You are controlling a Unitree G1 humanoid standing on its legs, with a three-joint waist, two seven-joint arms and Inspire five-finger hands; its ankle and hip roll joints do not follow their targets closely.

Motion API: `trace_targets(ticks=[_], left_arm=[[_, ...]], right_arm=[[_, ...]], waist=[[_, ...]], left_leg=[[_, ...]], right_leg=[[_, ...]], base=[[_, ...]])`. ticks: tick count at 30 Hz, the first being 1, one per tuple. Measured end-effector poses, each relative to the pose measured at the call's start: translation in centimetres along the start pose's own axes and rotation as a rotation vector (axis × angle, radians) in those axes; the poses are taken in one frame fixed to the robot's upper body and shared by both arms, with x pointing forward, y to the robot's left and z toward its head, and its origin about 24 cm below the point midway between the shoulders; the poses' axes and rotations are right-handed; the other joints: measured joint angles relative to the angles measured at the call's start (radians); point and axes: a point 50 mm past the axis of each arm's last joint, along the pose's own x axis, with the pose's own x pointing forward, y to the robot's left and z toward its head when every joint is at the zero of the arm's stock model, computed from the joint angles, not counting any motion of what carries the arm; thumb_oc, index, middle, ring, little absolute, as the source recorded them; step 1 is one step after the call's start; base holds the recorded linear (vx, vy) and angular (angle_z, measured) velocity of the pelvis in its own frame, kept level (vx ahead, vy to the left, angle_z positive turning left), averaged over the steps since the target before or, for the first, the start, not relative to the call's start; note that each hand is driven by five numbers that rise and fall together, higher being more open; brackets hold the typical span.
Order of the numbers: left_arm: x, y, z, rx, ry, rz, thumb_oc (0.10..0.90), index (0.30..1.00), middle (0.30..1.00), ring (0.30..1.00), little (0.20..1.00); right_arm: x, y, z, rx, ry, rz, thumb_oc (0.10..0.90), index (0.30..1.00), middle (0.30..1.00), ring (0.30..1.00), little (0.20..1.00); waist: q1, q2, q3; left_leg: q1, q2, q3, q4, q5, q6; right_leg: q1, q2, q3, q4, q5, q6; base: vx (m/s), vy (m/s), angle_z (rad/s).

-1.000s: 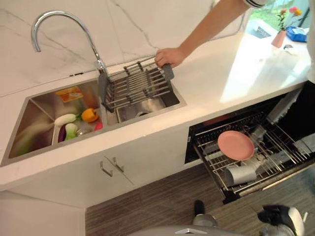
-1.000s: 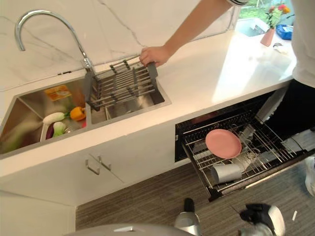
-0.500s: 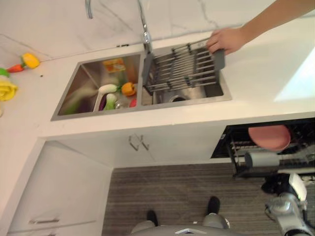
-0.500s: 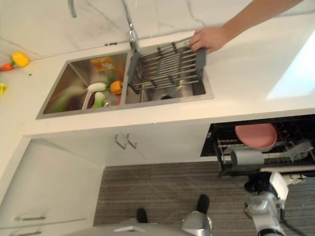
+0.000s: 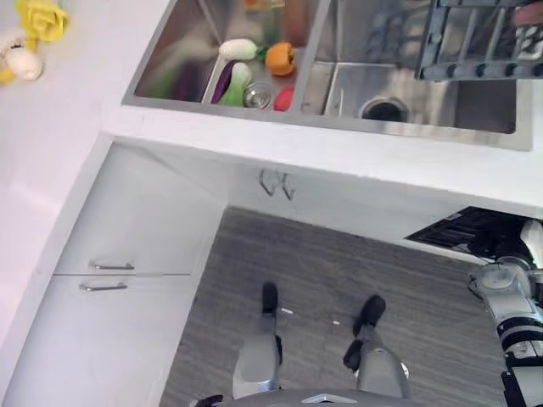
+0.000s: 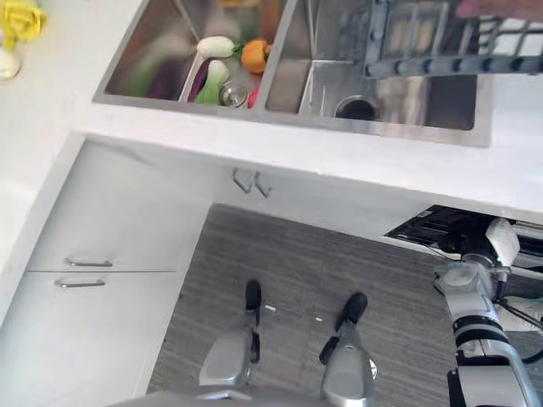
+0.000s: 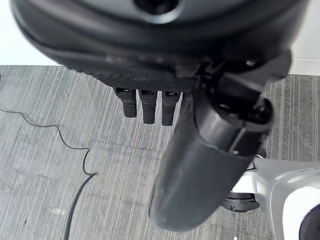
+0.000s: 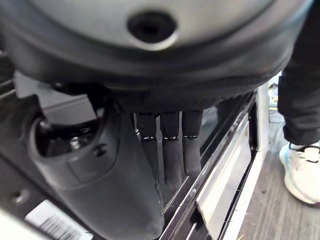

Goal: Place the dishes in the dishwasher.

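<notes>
Right robot hand (image 8: 170, 150): fingers hang straight and relaxed, nothing in them; it is at the front of the pushed-in dishwasher drawer.
Same hand from the head views: low at the right, beside the dishwasher's dark front.
Left robot hand (image 7: 145, 105): fingers straight, holding nothing, hanging over the grey striped floor (image 7: 60, 190).
Dishwasher (image 5: 462, 233): under the surface at the right, pushed shut, only its dark corner visible; I cannot tell what dishes lie inside.
Person: a dark trouser leg and a white shoe (image 8: 300, 172) stand on the floor just beside the dishwasher door.
Sink (image 5: 339, 127): two steel basins set into the white surface (image 5: 51, 153).
Drying rack (image 5: 475, 42): grey bars lifted off the right basin by a person's hand.
Toy vegetables (image 5: 254, 68): white, green, purple, orange and red pieces in the left basin.
Yellow flower (image 5: 38, 17): on the surface, well left of the sink.
</notes>
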Motion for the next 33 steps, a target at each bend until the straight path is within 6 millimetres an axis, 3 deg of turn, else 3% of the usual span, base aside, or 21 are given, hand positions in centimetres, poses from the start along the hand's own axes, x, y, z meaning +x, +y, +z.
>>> trace_targets(ticks=[2, 3, 5, 9, 10, 11, 14, 15, 17, 19, 21, 25, 29, 33], left_arm=[[0.1, -0.3, 0.4, -0.024, -0.006, -0.002, 0.8, 0.9, 0.9, 0.9, 0.9], [0.1, -0.1, 0.7, -0.045, -0.006, 0.007, 0.8, 0.9, 0.9, 0.9, 0.9], [0.3, 0.5, 1.3, -0.056, -0.022, 0.039, 0.8, 0.9, 0.9, 0.9, 0.9], [0.6, 2.1, 3.5, -0.067, -0.079, 0.097, 0.8, 0.9, 0.9, 0.9, 0.9], [0.6, 2.1, 3.5, -0.067, -0.079, 0.097, 0.8, 0.9, 0.9, 0.9, 0.9], [0.7, 2.6, 4.3, -0.076, -0.087, 0.116, 0.8, 0.9, 0.9, 0.9, 0.9], [0.8, 4.0, 3.7, -0.047, -0.053, 0.156, 0.8, 0.9, 0.9, 0.9, 0.9], [0.8, 4.7, 2.8, -0.055, -0.013, 0.175, 0.8, 0.9, 0.9, 0.9, 0.9], [0.6, 5.7, 1.2, -0.038, 0.04, 0.185, 0.8, 0.9, 0.9, 0.9, 0.9], [0.5, 6.5, 1.0, -0.033, 0.037, 0.199, 0.8, 0.9, 0.9, 0.9, 0.9], [0.4, 6.9, 1.2, -0.03, 0.025, 0.194, 0.8, 0.9, 0.9, 0.9, 0.9], [0.4, 6.8, 1.0, 0.012, 0.028, 0.168, 0.8, 0.9, 0.9, 0.9, 0.9], [0.4, 7.2, 1.2, 0.058, 0.024, 0.137, 0.8, 0.9, 0.9, 0.9, 0.9], [0.3, 7.3, 1.1, 0.091, 0.028, 0.116, 0.8, 0.9, 0.9, 0.9, 0.9]], right_arm=[[-0.6, 0.8, -0.3, 0.0, -0.011, 0.028, 0.8, 0.9, 0.9, 0.9, 0.9], [-1.2, 1.0, -1.2, -0.02, -0.004, 0.043, 0.8, 0.9, 0.9, 0.9, 0.9], [-2.1, 1.7, -2.4, -0.051, 0.007, 0.069, 0.8, 0.9, 0.9, 0.9, 0.9], [-4.2, 3.9, -3.5, -0.011, 0.022, 0.142, 0.8, 0.9, 0.9, 0.9, 0.9], [-4.2, 3.9, -3.5, -0.011, 0.022, 0.142, 0.8, 0.9, 0.9, 0.9, 0.9], [-5.8, 5.0, -4.3, 0.005, 0.033, 0.194, 0.8, 0.9, 0.9, 0.9, 0.9], [-9.4, 7.7, -5.8, 0.015, 0.049, 0.332, 0.8, 0.9, 0.9, 0.9, 0.9], [-11.2, 8.9, -6.9, 0.007, 0.075, 0.396, 0.8, 0.9, 0.9, 0.9, 0.9], [-13.5, 10.2, -8.7, -0.024, 0.155, 0.495, 0.8, 0.9, 0.9, 0.9, 0.9], [-15.2, 9.9, -11.3, -0.076, 0.24, 0.542, 0.8, 0.9, 0.9, 0.9, 0.9], [-16.6, 9.7, -13.5, -0.128, 0.324, 0.586, 0.8, 0.9, 0.9, 0.9, 0.9], [-18.3, 9.5, -15.8, -0.175, 0.42, 0.656, 0.8, 0.9, 0.9, 0.9, 0.9], [-20.7, 9.2, -18.6, -0.236, 0.571, 0.744, 0.8, 0.9, 0.9, 0.9, 0.9], [-22.0, 9.2, -19.7, -0.257, 0.648, 0.785, 0.8, 0.9, 0.9, 0.9, 0.9]], waist=[[-0.001, -0.004, 0.003], [-0.002, -0.005, 0.003], [-0.005, -0.018, 0.002], [-0.01, -0.077, -0.007], [-0.01, -0.077, -0.007], [-0.028, -0.101, -0.013], [-0.06, -0.153, -0.057], [-0.065, -0.184, -0.079], [-0.075, -0.219, -0.123], [-0.103, -0.238, -0.157], [-0.11, -0.248, -0.188], [-0.13, -0.243, -0.231], [-0.135, -0.256, -0.264], [-0.135, -0.269, -0.273]], left_leg=[[0.011, 0.002, 0.0, 0.005, 0.034, 0.004], [0.025, 0.006, -0.003, 0.005, 0.05, -0.025], [0.052, 0.003, -0.006, 0.005, 0.045, -0.035], [0.067, -0.002, -0.004, 0.005, 0.042, -0.037], [0.067, -0.002, -0.004, 0.005, 0.042, -0.037], [0.099, -0.002, 0.011, 0.005, 0.034, -0.039], [0.135, -0.001, 0.039, 0.006, 0.007, -0.044], [0.174, -0.003, 0.084, 0.005, -0.012, -0.038], [0.223, -0.01, 0.145, 0.002, -0.032, -0.033], [0.246, -0.018, 0.168, -0.001, -0.045, -0.027], [0.269, -0.026, 0.202, 0.004, -0.048, -0.024], [0.308, -0.038, 0.256, -0.002, -0.064, -0.017], [0.333, -0.054, 0.292, -0.002, -0.07, -0.01], [0.346, -0.077, 0.304, -0.002, -0.072, 0.0]], right_leg=[[0.017, 0.002, -0.008, 0.003, 0.0, -0.001], [0.04, 0.005, -0.019, 0.003, -0.007, 0.002], [0.072, 0.001, -0.028, -0.001, -0.023, 0.017], [0.089, -0.004, -0.028, 0.003, -0.024, 0.019], [0.089, -0.004, -0.028, 0.003, -0.024, 0.019], [0.111, -0.009, -0.021, 0.003, -0.026, 0.02], [0.122, -0.015, -0.001, -0.001, -0.036, 0.027], [0.132, -0.017, 0.044, 0.001, -0.034, 0.029], [0.142, -0.019, 0.098, 0.002, -0.031, 0.034], [0.144, -0.03, 0.122, -0.002, -0.034, 0.039], [0.141, -0.032, 0.153, 0.003, -0.02, 0.043], [0.141, -0.043, 0.207, -0.001, -0.012, 0.052], [0.139, -0.051, 0.245, 0.002, -0.004, 0.063], [0.141, -0.072, 0.258, 0.001, 0.005, 0.075]], base=[[0.04, -0.114, 0.12], [0.01, -0.024, 0.23], [0.01, -0.002, 0.18], [0.03, 0.04, 0.02], [0.02, 0.027, -0.09], [-0.04, 0.097, -0.18], [0.0, 0.188, -0.35], [0.03, 0.221, -0.71], [0.01, 0.143, -0.84], [-0.02, 0.141, -0.42], [-0.05, 0.203, -0.41], [-0.06, 0.144, -0.44], [-0.06, 0.124, -0.22], [-0.05, 0.076, -0.13]])
